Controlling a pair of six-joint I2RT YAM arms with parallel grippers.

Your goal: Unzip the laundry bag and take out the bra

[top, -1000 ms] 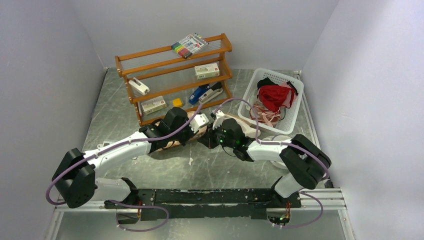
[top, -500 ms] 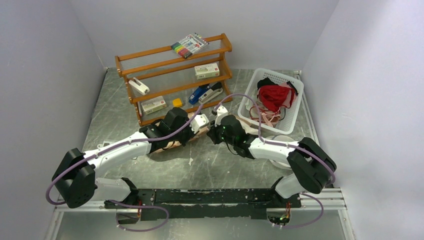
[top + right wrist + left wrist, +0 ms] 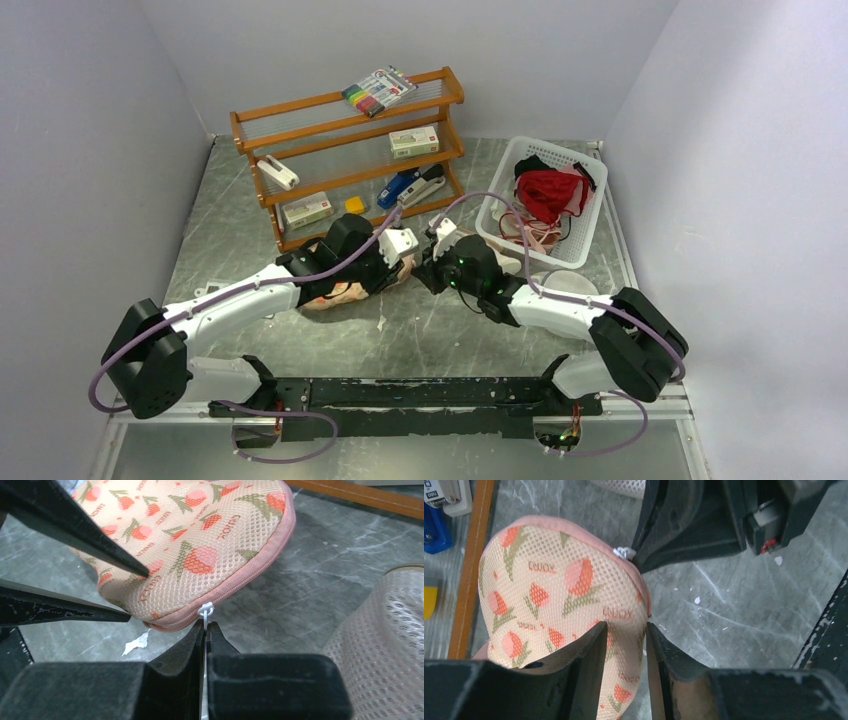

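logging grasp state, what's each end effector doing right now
Left end effector: opening, with the laundry bag between its fingers.
Right end effector: closed on the white zip pull.

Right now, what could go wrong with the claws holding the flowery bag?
The right claw grips only the thin white zip tab, so it could slip out or snap. The left claw is opening around a small part of the laundry bag, so the bag might slide along with the pull instead of unzipping.
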